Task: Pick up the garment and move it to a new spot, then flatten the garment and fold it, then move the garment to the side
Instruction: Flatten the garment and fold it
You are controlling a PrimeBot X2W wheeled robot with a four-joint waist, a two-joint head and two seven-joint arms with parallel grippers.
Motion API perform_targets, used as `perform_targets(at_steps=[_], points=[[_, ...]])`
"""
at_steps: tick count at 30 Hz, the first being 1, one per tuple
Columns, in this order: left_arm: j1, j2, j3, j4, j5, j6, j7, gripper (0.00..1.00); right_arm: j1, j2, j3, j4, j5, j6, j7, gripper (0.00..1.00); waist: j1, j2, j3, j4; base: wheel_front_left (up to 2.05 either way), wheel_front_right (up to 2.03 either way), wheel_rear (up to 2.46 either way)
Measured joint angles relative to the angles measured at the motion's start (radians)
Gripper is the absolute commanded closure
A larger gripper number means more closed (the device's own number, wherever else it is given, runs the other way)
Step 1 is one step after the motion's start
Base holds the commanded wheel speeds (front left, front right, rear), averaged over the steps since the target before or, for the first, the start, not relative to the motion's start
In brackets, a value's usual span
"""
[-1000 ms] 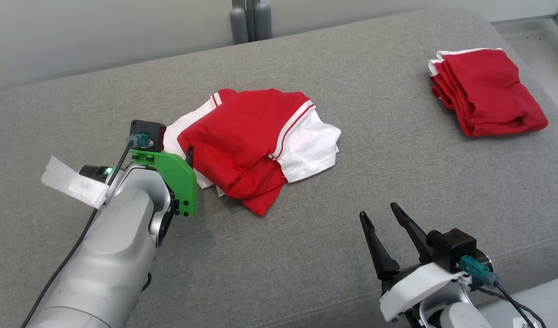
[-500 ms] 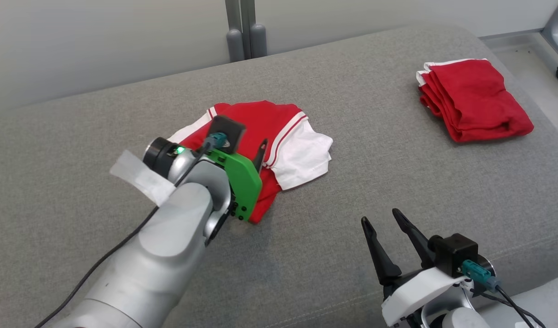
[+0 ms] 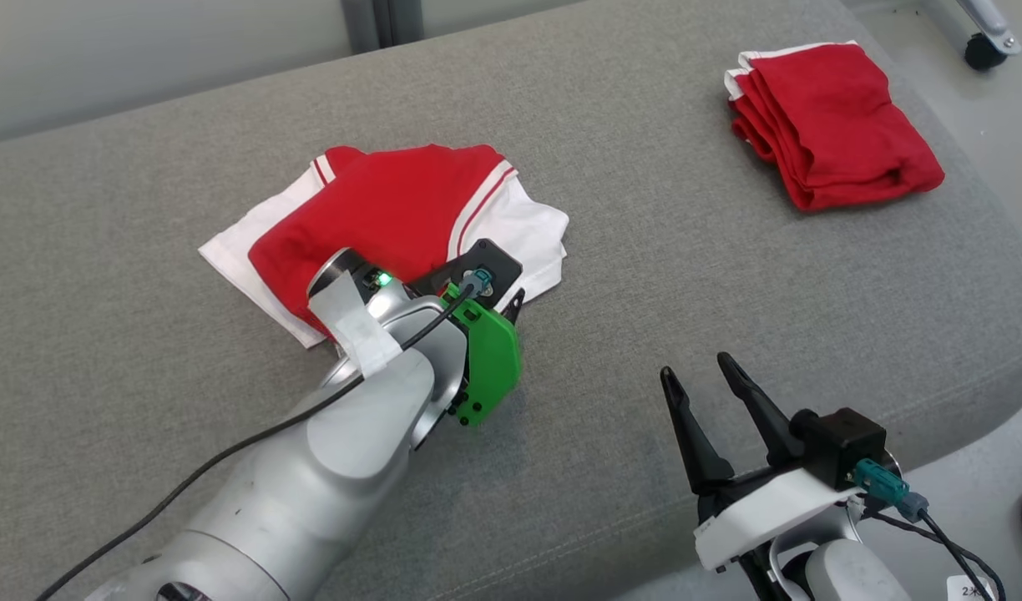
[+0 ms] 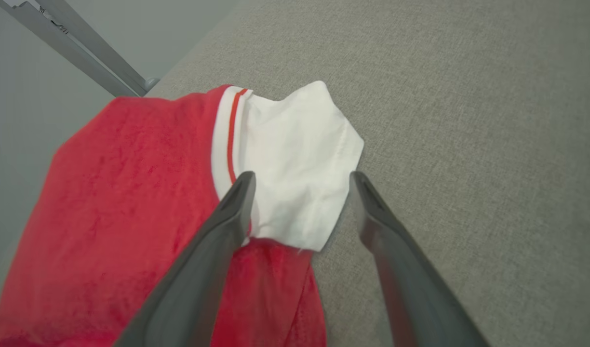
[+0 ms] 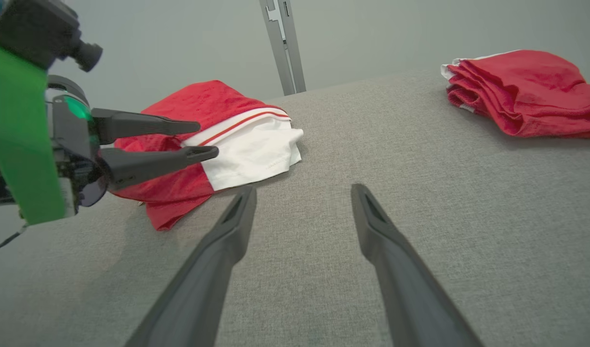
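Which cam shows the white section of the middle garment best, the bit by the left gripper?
Left wrist view: the white section lies close and almost whole, framed by the fingers of the open left gripper, red stripe visible. Head view: the left arm hides its near edge. Right wrist view: seen low, side-on, farther off.

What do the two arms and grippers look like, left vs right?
Left gripper: long, dark, tapered; green wrist bracket, silver forearm, white tape, black cable. Right gripper: same dark shape; white bracket, black camera block, teal connector.
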Motion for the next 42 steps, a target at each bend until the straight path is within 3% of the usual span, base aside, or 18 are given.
perform_targets(at_steps=[15,17,21,23,31,42], points=[[-0.101,-0.006,-0.072,0.105,0.007,-0.010,0.016,0.00,-0.061,0.000,0.029,0.062,0.065,0.000,-0.069,0.00,0.0000,0.0000,0.148,-0.113,0.00,0.00,0.00],[-0.107,-0.006,-0.082,0.114,0.008,-0.013,0.018,0.06,-0.067,0.000,0.031,0.070,0.070,0.000,-0.073,0.00,0.0000,0.0000,0.161,-0.126,0.00,0.00,0.00],[-0.119,-0.007,-0.089,0.130,0.005,-0.009,0.009,0.58,-0.077,0.000,0.032,0.081,0.077,0.000,-0.079,0.00,0.0000,0.0000,0.180,-0.143,0.00,0.00,0.00],[-0.131,-0.008,-0.090,0.142,0.001,0.014,-0.002,1.00,-0.080,0.000,0.034,0.089,0.077,0.000,-0.082,0.00,0.0000,0.0000,0.184,-0.147,0.00,0.00,0.00],[-0.151,-0.007,-0.066,0.166,-0.040,0.049,-0.060,1.00,-0.085,0.000,0.038,0.101,0.077,0.000,-0.084,0.00,0.0000,0.0000,0.170,-0.133,0.00,0.00,0.00],[-0.290,-0.006,0.012,0.012,-0.140,0.086,-0.208,1.00,-0.082,0.001,0.045,0.122,0.068,0.000,-0.087,0.00,0.0000,0.0000,0.103,-0.104,0.00,0.00,0.00]])
